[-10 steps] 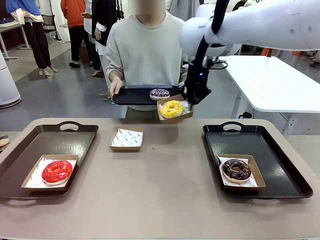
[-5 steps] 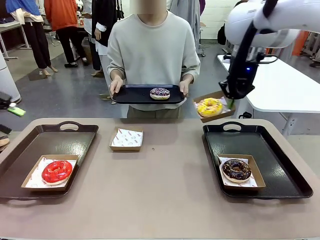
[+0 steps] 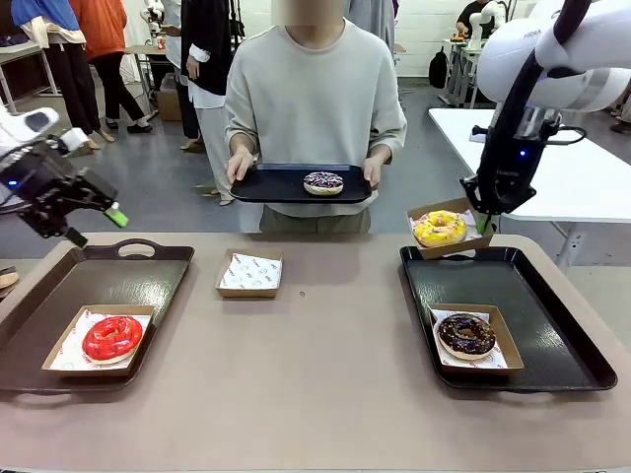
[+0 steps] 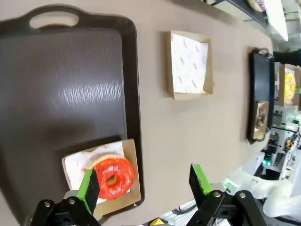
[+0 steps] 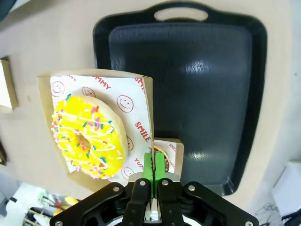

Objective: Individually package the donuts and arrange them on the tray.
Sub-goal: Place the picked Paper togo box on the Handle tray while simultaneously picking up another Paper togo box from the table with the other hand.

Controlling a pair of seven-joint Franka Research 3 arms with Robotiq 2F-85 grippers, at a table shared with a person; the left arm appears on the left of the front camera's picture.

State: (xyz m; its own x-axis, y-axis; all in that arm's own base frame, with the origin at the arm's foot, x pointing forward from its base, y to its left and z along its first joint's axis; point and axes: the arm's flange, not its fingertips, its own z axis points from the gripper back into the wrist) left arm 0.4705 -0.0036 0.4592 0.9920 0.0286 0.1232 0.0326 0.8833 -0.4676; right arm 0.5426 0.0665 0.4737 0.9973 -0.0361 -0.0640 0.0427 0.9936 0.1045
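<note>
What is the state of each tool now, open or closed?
Left tool: open, holding nothing.
Right tool: closed on the edge of the cardboard box that carries the yellow donut.

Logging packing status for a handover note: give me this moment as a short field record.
right tool: shut on held box edge, yellow donut inside, airborne by right tray far corner
left tool: open, empty, raised at table left
left tray: boxed red donut
right tray: boxed brown donut
table middle: empty box
person: holds small tray with unboxed purple donut
</note>
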